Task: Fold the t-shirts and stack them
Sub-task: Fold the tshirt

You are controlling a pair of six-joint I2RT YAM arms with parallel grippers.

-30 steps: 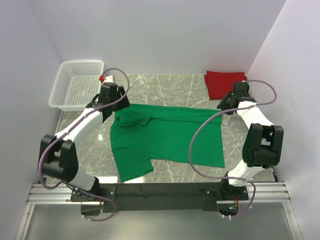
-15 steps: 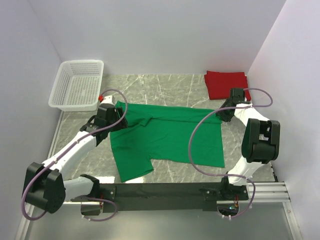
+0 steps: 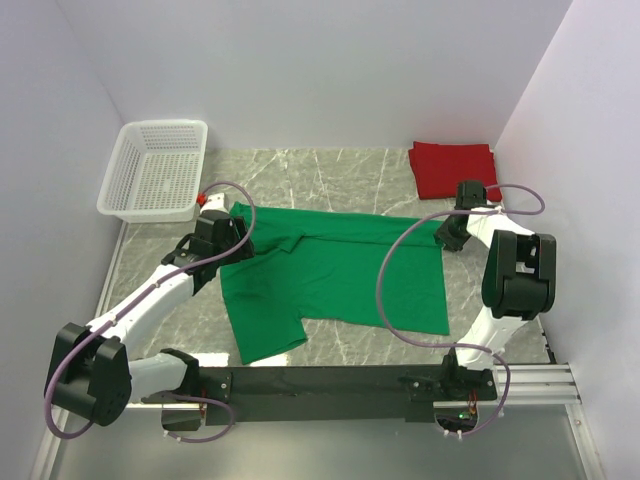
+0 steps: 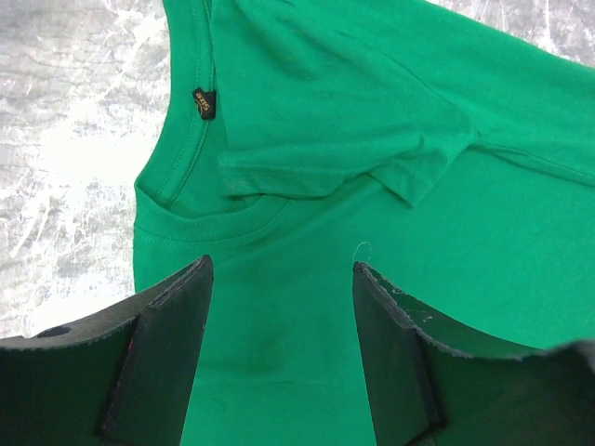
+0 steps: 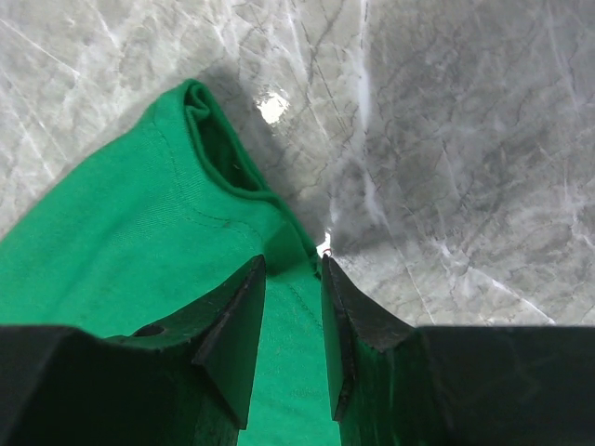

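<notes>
Green shirt (image 3: 335,275) spread flat, long axis left to right; collar end under left gripper (image 4: 279,344), jaws apart, nothing held; right gripper (image 5: 293,316) on far hem corner, jaws narrow, cannot tell if pinching; red shirt (image 3: 452,168) folded beyond it

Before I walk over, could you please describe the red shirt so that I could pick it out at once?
Look to the far right corner of the marble table. The red shirt lies there folded small; the green shirt is spread out mid-table.
</notes>
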